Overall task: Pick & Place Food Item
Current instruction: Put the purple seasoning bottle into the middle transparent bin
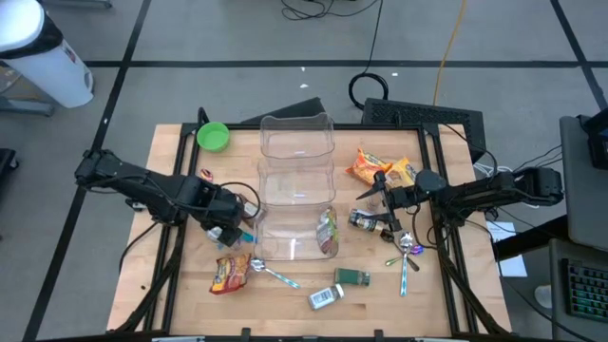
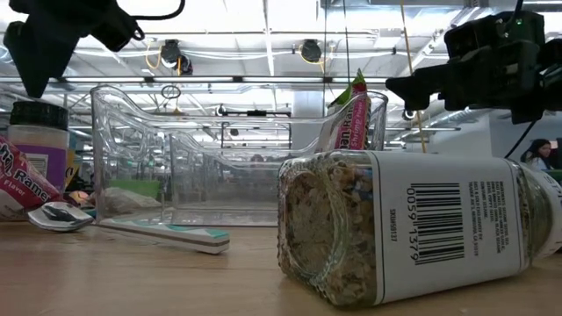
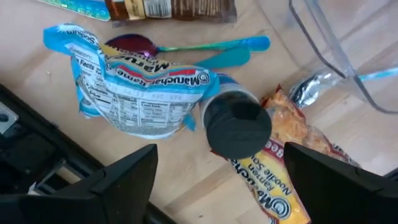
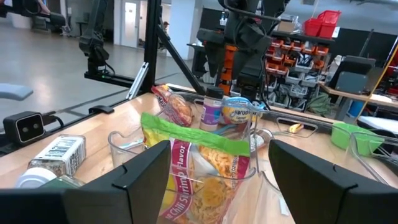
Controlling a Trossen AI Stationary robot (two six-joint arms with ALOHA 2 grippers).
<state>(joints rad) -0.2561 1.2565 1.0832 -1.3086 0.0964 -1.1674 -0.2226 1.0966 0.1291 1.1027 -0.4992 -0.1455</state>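
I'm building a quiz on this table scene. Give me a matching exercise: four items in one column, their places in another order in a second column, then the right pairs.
Items:
1. small green plastic bowl
2. green-topped ramen packet
3. two orange snack packets
4. glass spice jar with white barcode label

Places:
A. lying near the front table edge
B. inside the clear plastic bin
C. back left table corner
D. right of the bin, towards the back

Pairs: 1-C, 2-B, 3-D, 4-A

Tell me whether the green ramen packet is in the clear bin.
In: the green ramen packet stands inside the clear bin, at its near end.
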